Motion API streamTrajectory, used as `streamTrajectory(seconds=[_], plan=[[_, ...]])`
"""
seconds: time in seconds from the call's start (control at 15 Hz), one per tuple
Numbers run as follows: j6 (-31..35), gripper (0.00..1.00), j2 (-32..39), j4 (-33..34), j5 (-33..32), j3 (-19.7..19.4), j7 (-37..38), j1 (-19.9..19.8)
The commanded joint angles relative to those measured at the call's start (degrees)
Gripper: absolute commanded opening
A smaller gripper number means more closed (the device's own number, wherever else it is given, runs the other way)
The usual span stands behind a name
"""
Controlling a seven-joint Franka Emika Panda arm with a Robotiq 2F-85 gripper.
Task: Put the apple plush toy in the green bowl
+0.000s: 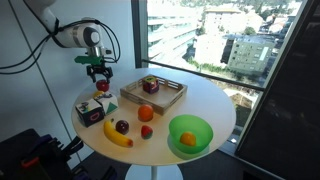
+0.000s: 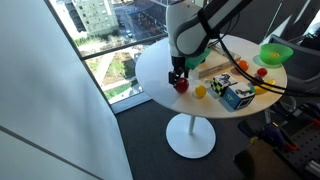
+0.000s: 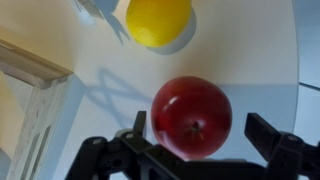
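Note:
The apple is round, bright red and has a short dark stem. It lies on the white round table near the edge. In the wrist view it sits between my gripper's (image 3: 200, 132) two fingers, with a gap to the right finger. The gripper is open, just above the apple in both exterior views (image 1: 97, 72) (image 2: 178, 74); the apple also shows there (image 1: 101, 87) (image 2: 181, 86). The green bowl (image 1: 176, 126) (image 2: 277, 46) stands at the opposite side of the table and holds an orange fruit (image 1: 188, 139).
A yellow lemon (image 3: 158, 20) (image 2: 199, 92) lies close to the apple. A wooden tray (image 1: 165, 102) (image 3: 30, 85) holds a small cube. A colourful box (image 1: 92, 110), a banana (image 1: 117, 135), a dark plum (image 1: 122, 126) and an orange-red fruit (image 1: 146, 113) lie between. The table edge is close.

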Motion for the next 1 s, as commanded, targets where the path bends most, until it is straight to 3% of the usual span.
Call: streamTrajectory(seconds=[0.0, 0.07, 0.13, 0.27, 0.93], plan=[[-0.17, 1.0, 2.44, 3.38, -1.61, -0.78, 1.15, 0.93], [-0.28, 0.75, 2.73, 3.76, -1.55, -0.83, 1.12, 1.0], [-0.35, 0.74, 2.93, 4.07, -1.59, -0.96, 1.19, 1.11], [-1.24, 0.58, 3.02, 4.67, -1.1, -0.91, 0.98, 0.9], [-2.71, 0.56, -0.33, 3.64, 0.12, -1.39, 1.5, -0.36]])
